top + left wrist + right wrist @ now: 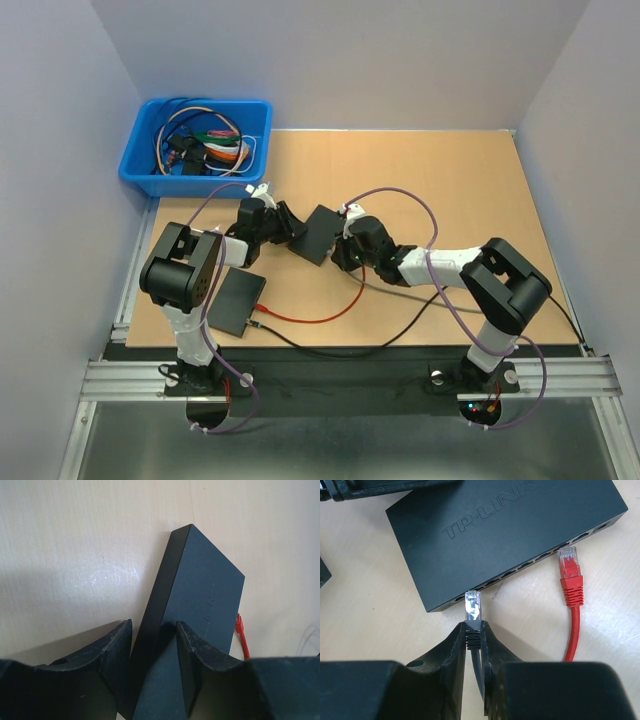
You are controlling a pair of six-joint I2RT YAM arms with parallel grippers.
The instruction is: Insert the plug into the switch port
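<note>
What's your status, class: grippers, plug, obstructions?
Left gripper clamped on switch. Right gripper shut on plug, tip at port row, not seated. Red plug beside, clear of path.

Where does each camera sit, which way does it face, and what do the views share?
Top: above and behind the bases, looking down on the table; left arm and right arm show, meeting at the switch.
Left wrist: looks along the fingers of the left hand at the switch edge they clamp.
Right wrist: looks past the right hand and its held plug at the ports.
Shared: all show the switch; both wrist views, the red plug.
</note>
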